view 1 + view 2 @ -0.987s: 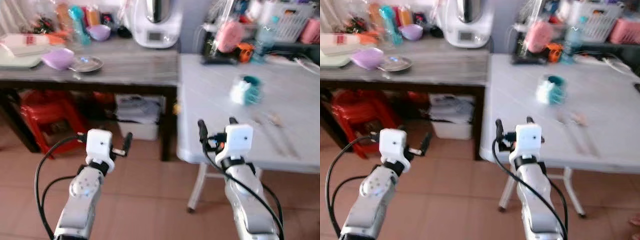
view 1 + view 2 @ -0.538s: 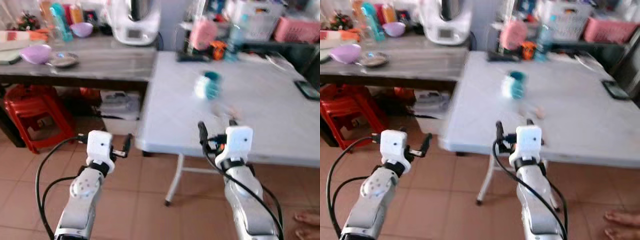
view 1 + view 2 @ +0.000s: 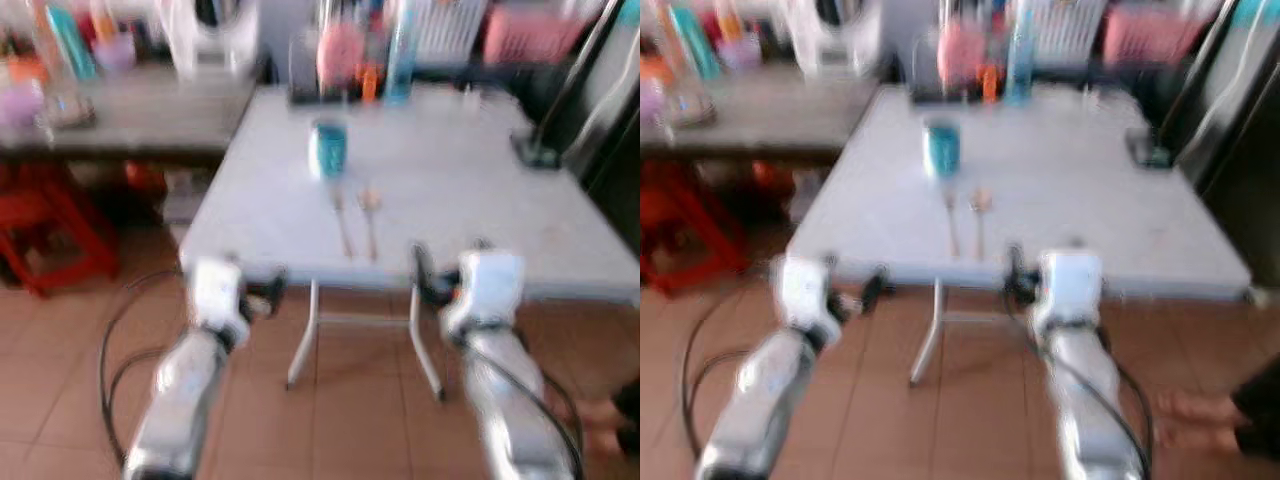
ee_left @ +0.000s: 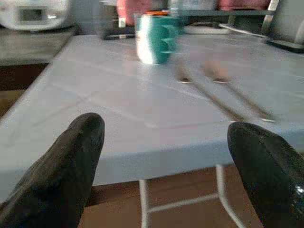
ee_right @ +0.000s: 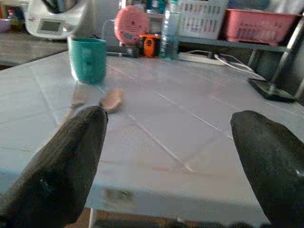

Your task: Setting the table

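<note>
Spoon and fork — side by side on the white table, just in front of the teal cup, heads toward the cup, handles toward the near table edge. Long axes roughly parallel, pointing at the robot; head views blurred, so fine detail unreadable.

Right gripper above table height, short of the near edge, fingers spread wide, holding nothing. In the right wrist view, spoon and fork head ahead of the fingers, over the table top, toward the cup side.

Left gripper also just above table height and short of the edge, fingers spread wide, empty. Left wrist view: both handles running diagonally across the table, beyond the fingertips.

Judgement: cutlery between the two grippers in line, well ahead of and below both; right gripper somewhat nearer the spoon. Next move likely a reach forward over the edge — approach along the handle axis, fingers closing across it.

Risk: thin handles flat on the top, easy to skid.
</note>
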Robot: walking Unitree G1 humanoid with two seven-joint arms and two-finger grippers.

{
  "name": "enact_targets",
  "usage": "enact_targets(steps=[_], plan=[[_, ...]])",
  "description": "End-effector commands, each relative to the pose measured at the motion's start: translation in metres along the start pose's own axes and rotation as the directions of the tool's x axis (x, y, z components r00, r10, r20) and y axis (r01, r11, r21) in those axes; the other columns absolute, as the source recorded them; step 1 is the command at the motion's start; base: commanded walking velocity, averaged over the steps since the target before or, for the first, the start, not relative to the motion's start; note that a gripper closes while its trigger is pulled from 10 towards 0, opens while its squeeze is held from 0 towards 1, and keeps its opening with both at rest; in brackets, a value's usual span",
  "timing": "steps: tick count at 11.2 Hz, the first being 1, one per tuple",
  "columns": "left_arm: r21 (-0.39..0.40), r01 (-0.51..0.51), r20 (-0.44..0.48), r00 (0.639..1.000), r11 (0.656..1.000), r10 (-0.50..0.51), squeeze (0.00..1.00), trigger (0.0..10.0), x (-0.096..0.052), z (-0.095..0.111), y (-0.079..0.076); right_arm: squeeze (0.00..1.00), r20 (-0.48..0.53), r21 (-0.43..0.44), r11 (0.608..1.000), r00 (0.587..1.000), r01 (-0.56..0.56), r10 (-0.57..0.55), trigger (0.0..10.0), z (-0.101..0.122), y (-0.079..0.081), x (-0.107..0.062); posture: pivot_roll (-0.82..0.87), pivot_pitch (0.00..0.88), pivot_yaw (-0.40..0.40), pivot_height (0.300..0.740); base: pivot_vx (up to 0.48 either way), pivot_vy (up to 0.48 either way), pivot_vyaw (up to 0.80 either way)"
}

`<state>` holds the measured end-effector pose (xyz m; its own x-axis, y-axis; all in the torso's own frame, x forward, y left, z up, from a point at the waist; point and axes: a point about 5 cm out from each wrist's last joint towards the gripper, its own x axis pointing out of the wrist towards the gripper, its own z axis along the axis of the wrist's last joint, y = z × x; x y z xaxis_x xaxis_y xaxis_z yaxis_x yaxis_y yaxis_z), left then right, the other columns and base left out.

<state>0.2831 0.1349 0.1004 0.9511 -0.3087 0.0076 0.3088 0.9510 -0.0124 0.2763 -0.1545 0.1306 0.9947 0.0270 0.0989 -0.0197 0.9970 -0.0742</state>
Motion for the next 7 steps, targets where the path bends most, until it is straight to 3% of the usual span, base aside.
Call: enact_targets(steps=[1,2,5,7], plan=[[0.004,0.002,0.009,1.0,1.0,-0.002,0.0,10.0,-0.0009,0.0034,0.007,0.0,0.026,0.011,1.0,1.0,-0.018,0.018,10.0,0.0064,0.0077,0.0008,0.03,0.014,0.033,0.74,0.0,0.0,0.0],[-0.003,0.011,0.013,1.0,1.0,-0.011,0.0,10.0,-0.0003,0.0044,0.0055,0.0,0.038,-0.009,0.999,0.998,-0.042,0.043,10.0,0.0074,0.0106,-0.0005,0.03,0.014,0.035,0.74,0.0,0.0,0.0],[-0.007,0.025,0.013,1.0,1.0,-0.025,0.0,10.0,-0.0006,0.0042,0.0031,0.0,0.037,-0.007,0.999,0.998,-0.043,0.043,10.0,0.0072,0.0111,-0.0013,0.03,0.016,0.036,0.74,0.244,0.0,0.56],[-0.011,0.039,0.011,0.999,0.999,-0.039,0.0,10.0,-0.0021,0.0039,0.0034,0.0,0.035,-0.002,0.999,0.999,-0.04,0.04,10.0,0.007,0.0111,-0.0008,0.03,0.018,0.038,0.74,0.278,0.0,0.0]])
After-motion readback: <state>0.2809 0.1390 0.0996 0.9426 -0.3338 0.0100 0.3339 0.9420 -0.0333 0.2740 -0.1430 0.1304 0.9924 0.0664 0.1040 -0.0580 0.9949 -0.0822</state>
